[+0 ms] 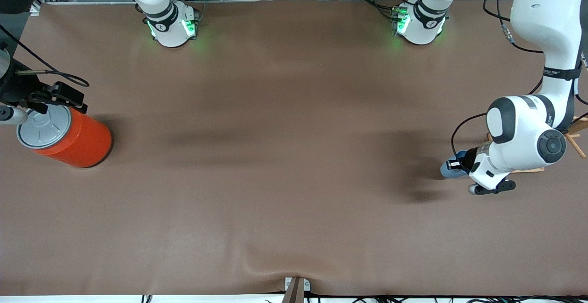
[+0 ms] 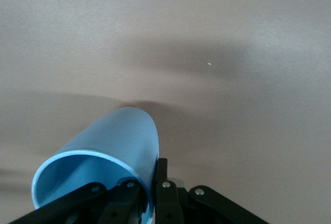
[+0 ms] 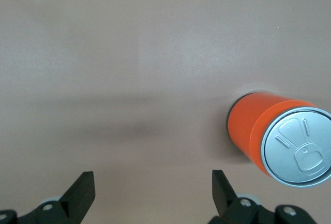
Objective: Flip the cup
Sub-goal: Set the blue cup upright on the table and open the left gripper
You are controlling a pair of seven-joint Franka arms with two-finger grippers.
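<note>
**Left gripper clamps the cup by its rim wall, off the table**

Left wrist view shows the cup (image 2: 111, 146) lying tilted in the left gripper (image 2: 147, 193), its open mouth turned toward the camera and its closed base pointing away over the brown table (image 2: 232, 38). The 2 fingers (image 2: 166, 198) are clenched on the wall at the rim, 1 inside the mouth and 1 outside. In the front view the cup (image 1: 449, 170) peeks out beside the wrist at the left arm's end of the table, and its shadow lies apart from it on the cloth, so I judge it lifted clear.

The cup looks like thin, smooth plastic: light, a little springy at the lip, and likely slippery. A pinch on the wall near the rim seems the right hold, since the tapered body offers nothing else to catch; too hard a squeeze could bend the lip, too soft could let it swing or slide as the wrist rolls.

The right gripper (image 3: 150, 193) waits with its jaws spread and holding nothing, over the table beside the orange can (image 1: 76, 140) at the right arm's end.
</note>
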